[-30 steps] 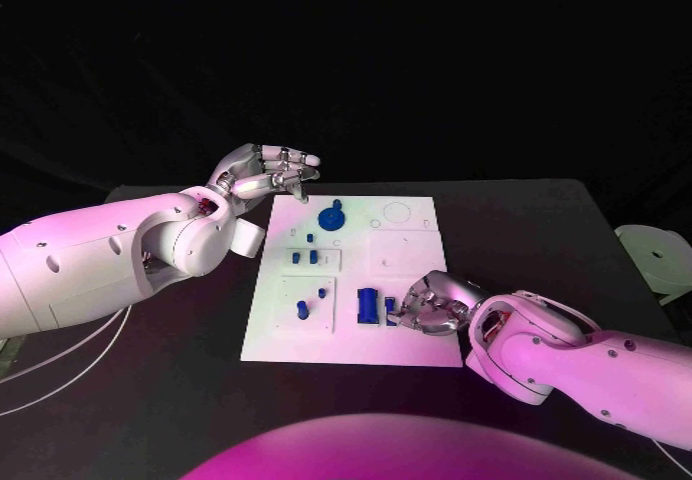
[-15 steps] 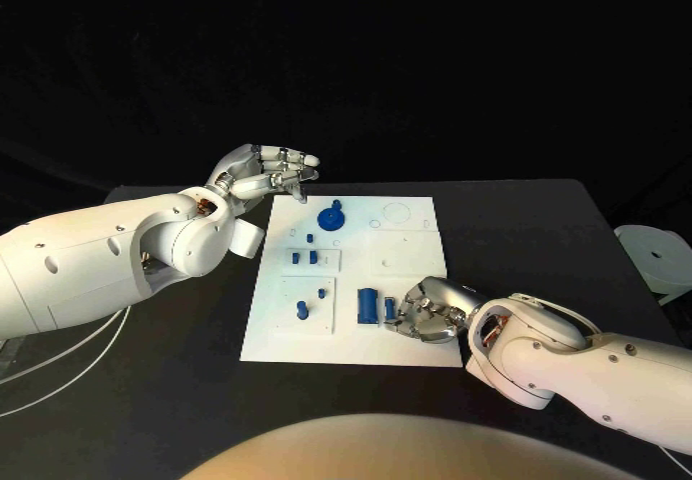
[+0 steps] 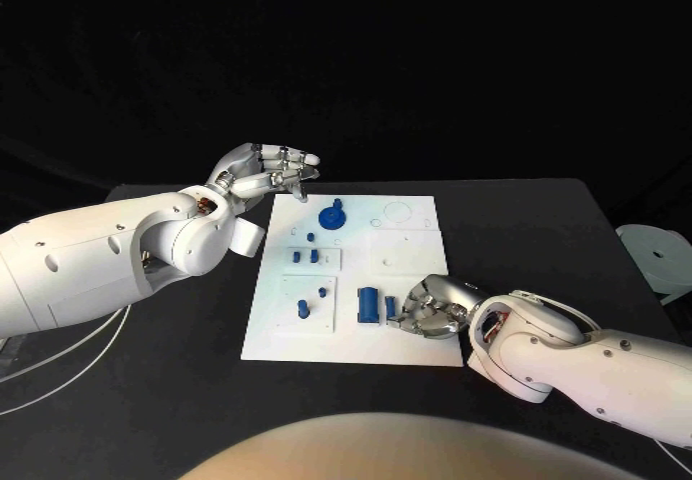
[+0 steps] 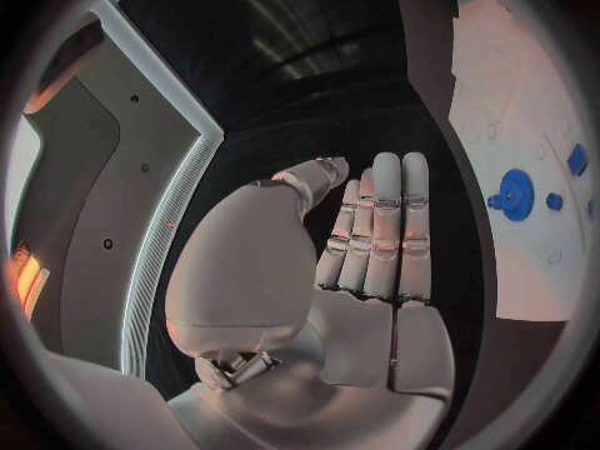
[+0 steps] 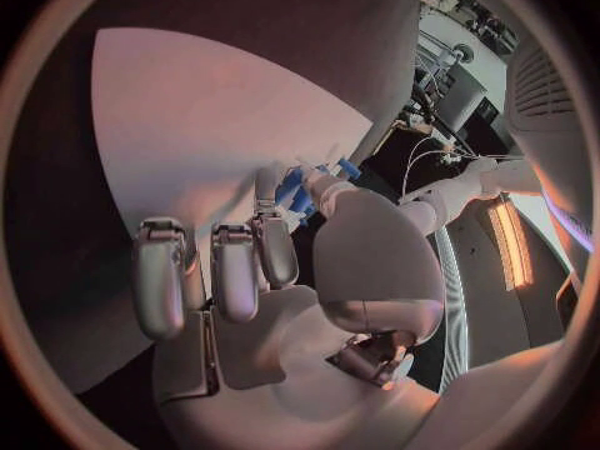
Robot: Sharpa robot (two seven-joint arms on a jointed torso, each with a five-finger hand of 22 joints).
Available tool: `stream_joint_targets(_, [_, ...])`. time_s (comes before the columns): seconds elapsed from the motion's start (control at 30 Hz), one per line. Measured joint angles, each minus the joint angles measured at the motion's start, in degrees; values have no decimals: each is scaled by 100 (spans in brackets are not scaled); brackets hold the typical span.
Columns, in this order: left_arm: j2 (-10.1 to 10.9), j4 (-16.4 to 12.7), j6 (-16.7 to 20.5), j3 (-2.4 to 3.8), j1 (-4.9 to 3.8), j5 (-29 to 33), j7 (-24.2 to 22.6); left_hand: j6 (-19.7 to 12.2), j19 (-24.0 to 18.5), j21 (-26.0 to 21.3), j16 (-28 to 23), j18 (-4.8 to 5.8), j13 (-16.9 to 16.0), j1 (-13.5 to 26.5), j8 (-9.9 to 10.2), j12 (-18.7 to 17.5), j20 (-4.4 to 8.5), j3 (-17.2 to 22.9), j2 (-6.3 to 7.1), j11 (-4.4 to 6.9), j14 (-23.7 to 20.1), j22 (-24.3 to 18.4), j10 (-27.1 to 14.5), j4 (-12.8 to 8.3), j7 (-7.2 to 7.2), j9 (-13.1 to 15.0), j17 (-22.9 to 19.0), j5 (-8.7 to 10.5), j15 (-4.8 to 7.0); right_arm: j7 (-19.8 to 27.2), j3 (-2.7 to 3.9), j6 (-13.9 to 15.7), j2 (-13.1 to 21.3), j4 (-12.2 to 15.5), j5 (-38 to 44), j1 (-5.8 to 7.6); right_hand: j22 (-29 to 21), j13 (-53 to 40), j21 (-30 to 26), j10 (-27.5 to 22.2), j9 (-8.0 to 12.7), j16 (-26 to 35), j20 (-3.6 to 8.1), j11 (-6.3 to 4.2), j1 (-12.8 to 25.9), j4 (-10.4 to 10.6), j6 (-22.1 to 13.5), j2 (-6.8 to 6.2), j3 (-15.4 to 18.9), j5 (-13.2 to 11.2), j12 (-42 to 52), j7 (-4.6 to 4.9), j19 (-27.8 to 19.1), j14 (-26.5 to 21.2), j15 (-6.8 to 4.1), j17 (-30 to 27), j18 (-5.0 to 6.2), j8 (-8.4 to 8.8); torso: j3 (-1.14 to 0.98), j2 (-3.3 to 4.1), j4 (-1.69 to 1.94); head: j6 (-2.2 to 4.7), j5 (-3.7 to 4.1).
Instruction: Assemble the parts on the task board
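Head view: right robot hand (image 3: 427, 309) above task board (image 3: 411, 345), fingers near blue parts (image 3: 369, 305).
Left wrist view: left robot hand (image 4: 363, 270) flat, fingers pressed together, holding nothing, parked off the board.
Right wrist view: blue parts beyond fingertips.
Black counter (image 3: 173, 390), dark room.

Right hand (image 3: 428, 309) above task board (image 3: 274, 335) beside blue parts (image 3: 369, 304).
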State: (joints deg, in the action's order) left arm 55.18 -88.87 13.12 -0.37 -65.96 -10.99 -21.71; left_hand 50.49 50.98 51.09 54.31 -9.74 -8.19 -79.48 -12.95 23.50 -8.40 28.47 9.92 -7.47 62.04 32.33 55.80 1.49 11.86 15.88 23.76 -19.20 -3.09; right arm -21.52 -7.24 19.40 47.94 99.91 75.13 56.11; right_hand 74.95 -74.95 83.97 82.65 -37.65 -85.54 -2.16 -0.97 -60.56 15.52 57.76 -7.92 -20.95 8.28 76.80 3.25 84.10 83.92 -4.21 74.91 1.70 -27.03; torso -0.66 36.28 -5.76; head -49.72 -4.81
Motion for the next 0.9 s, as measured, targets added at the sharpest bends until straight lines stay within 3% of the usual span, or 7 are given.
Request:
stream_joint_targets(0.3, [1,-2,0,-1,0,0,0,0,0,0,0,0,0,0,-6,0,0,0,0,0,0,0,0,0,0,0,-1,0,0,15,0,-11,-105,-117,-4,-1,-1,1,0,21,-4,0,0,-21,-14,15,11,14,-14,27,6,-10,0,0,0,0,0,0,-4,0,-4,-8,-4])
stream_joint_targets(0.53, [0,-2,-1,-1,0,0,0,0,0,0,0,0,0,0,-22,0,0,0,0,0,0,0,0,0,0,1,-1,0,0,31,5,-52,-134,-160,-8,3,-1,1,0,20,-5,0,0,-21,-461,-227,28,-19,-28,-10,5,-26,0,0,0,0,0,25,-4,-2,-7,-20,-7])
stream_joint_targets(0.7, [-1,-1,-1,3,0,0,3,0,0,0,0,0,0,0,-22,20,0,0,0,0,0,0,0,0,0,1,-1,0,0,62,16,-92,-153,-169,-8,11,-2,1,0,20,57,0,21,-21,-827,-509,21,-112,-185,-299,5,-20,-21,22,-21,0,0,101,-2,-6,-9,-27,-3])
stream_joint_targets(0.9, [-2,2,-3,0,0,0,6,0,0,0,0,0,0,0,-22,24,0,0,0,-1,0,0,0,0,0,1,-2,0,0,122,20,-112,-167,-184,-6,15,-2,2,0,20,47,0,21,-21,-915,-558,12,-113,-222,-300,5,-12,-21,21,-21,0,0,112,-2,-6,-10,-28,-3])
